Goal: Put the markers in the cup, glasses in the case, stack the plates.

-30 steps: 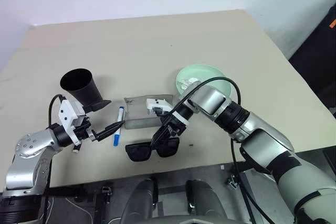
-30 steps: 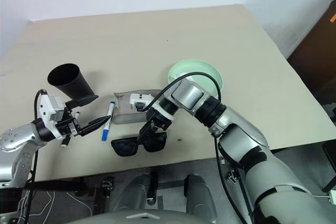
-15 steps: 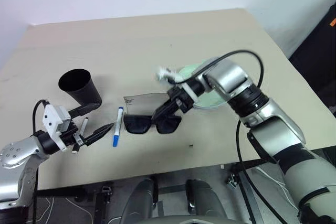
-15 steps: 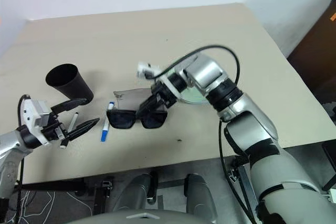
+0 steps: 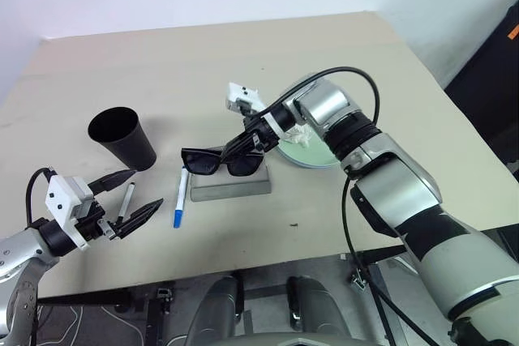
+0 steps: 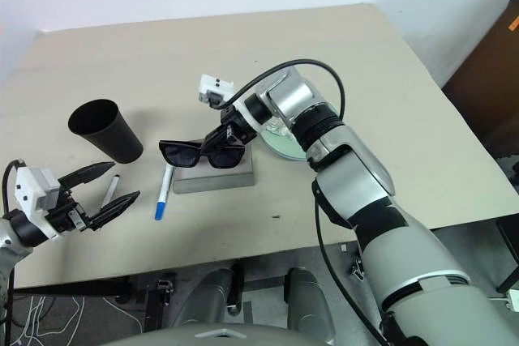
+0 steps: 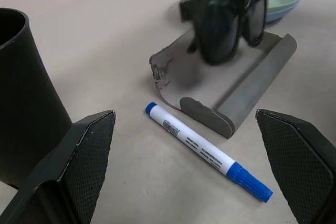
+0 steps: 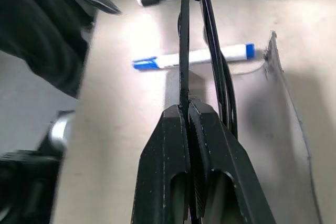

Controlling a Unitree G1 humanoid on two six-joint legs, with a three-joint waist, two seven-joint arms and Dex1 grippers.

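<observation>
Left eye view | right gripper (image 5: 246, 140) clenched on glasses (image 5: 220, 160), held above open case (image 5: 229, 185) | left gripper (image 5: 124, 197) released, 8 o'clock of case | blue-capped marker (image 5: 180, 197) just beside case | risk: thin pinch, glasses could swing, miss case, land on marker

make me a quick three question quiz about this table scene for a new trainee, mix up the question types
1. True or false: the right gripper holds the glasses lifted over the open case.
2. Which marker lies nearest the case? A) the blue-capped marker B) the small dark-ended marker
3. Fill in: the left gripper is ____ and holds nothing.

Key: 1 true; 2 A; 3 open. The cup stands upright with both markers on the table beside it, and the plates sit behind the right arm.
</observation>
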